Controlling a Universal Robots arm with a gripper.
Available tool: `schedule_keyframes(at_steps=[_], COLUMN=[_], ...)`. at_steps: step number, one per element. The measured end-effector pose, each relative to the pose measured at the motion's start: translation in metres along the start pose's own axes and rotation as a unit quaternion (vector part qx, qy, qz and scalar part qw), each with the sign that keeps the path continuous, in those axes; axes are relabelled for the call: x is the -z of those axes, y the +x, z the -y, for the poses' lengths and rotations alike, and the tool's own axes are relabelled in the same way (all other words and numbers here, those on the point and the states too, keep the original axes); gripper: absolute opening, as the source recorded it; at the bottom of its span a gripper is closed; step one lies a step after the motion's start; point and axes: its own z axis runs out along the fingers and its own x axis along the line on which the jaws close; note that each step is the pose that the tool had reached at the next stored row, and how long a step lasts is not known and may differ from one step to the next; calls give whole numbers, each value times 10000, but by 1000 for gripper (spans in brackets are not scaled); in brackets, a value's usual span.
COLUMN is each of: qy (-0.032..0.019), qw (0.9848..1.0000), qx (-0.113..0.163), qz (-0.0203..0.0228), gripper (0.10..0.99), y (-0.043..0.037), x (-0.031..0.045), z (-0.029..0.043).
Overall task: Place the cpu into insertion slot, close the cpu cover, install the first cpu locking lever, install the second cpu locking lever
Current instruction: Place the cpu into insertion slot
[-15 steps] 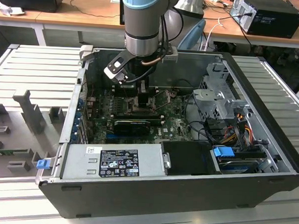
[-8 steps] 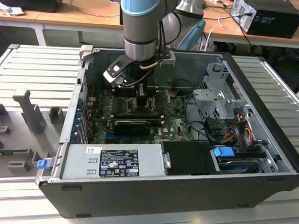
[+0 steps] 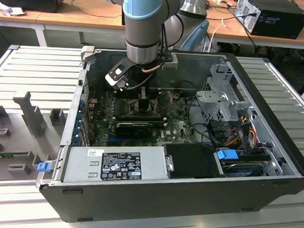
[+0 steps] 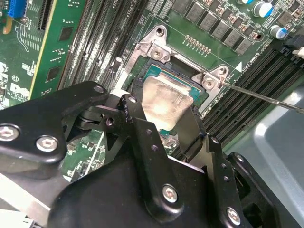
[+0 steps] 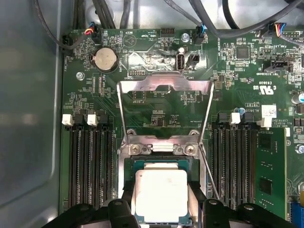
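Note:
In both wrist views the cpu [image 5: 160, 192] [image 4: 164, 102] lies silvery face up, over the insertion slot [image 5: 159, 163] [image 4: 179, 62] on the green board. My gripper [image 5: 161, 205] [image 4: 164, 116] straddles it, one black finger [image 5: 126, 202] against each of two opposite edges, shut on the chip. The cpu cover [image 5: 164, 85] stands swung open behind the slot, hinged at its silver bracket [image 5: 161, 148]. A thin wire locking lever [image 5: 209, 173] [image 4: 266, 97] sticks up beside the slot. In the exterior view the gripper [image 3: 142, 96] reaches down into the open computer case [image 3: 229, 188].
Black memory slots [image 5: 90, 166] [image 5: 235, 166] flank the socket. A coin battery [image 5: 105, 59] and cables lie beyond the cover. The grey case wall [image 5: 28, 118] runs along one side. In the exterior view the power supply [image 3: 117, 163], drive cage [image 3: 223, 97] and black expansion card [image 3: 134, 126] crowd the case.

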Motion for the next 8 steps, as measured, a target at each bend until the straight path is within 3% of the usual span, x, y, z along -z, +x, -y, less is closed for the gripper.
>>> schedule_keyframes(at_steps=[3, 4, 5, 8], qy=[-1, -4, -2, -1], qw=[10000, 10000, 10000, 10000], qx=[-11, -11, -11, -12], qz=[-3, -7, -4, -2], gripper=[525, 537, 604, 604], y=[1, 3, 2, 1], x=[-4, -7, -5, -2], z=[0, -1, 0, 0])
